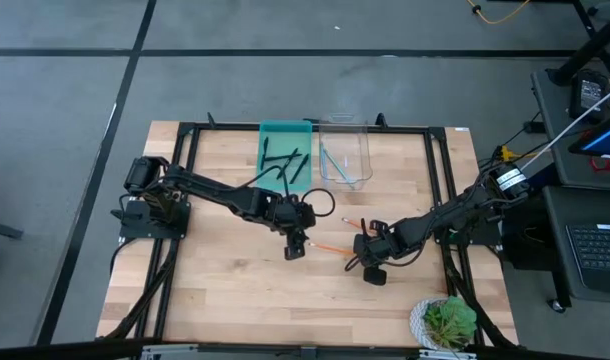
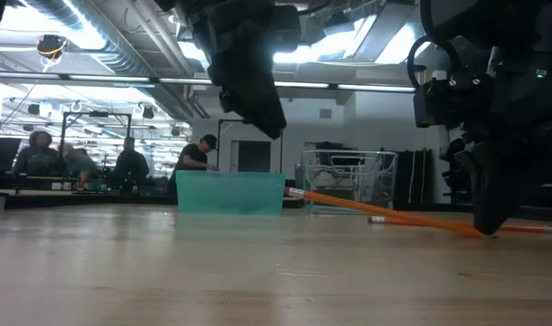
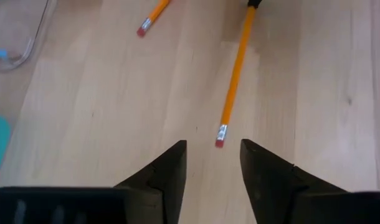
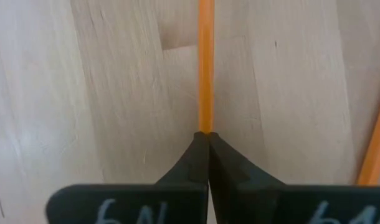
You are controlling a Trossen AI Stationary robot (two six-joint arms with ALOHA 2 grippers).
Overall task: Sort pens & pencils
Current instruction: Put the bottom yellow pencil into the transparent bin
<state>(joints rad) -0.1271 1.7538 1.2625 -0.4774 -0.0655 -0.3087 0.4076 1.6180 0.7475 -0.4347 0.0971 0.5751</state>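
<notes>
An orange pencil (image 1: 332,246) lies in mid-table between my two grippers. My right gripper (image 4: 207,134) is shut on one end of it. My left gripper (image 3: 212,143) hovers open above the table, and the pencil's eraser end (image 3: 221,138) shows just ahead of its fingertips, untouched. A second orange pencil (image 1: 350,222) lies flat on the wood a little farther back. Black pens (image 1: 283,160) lie in the teal tray (image 1: 268,135). Light blue pencils (image 1: 333,160) lie in the clear box (image 1: 363,150). My right gripper pinches the orange pencil at the end opposite its eraser (image 4: 205,127), between the very tips of its two fingers. The fingers come steeply from above, low over the table. The pencil (image 2: 394,213) runs toward my left gripper and slants, its eraser end (image 2: 296,192) higher.
A potted plant (image 1: 447,320) stands at the table's near right corner. A black frame (image 1: 185,180) runs round the work area. Bare wood (image 1: 235,290) stretches across the near half. People (image 2: 195,154) show in the room behind.
</notes>
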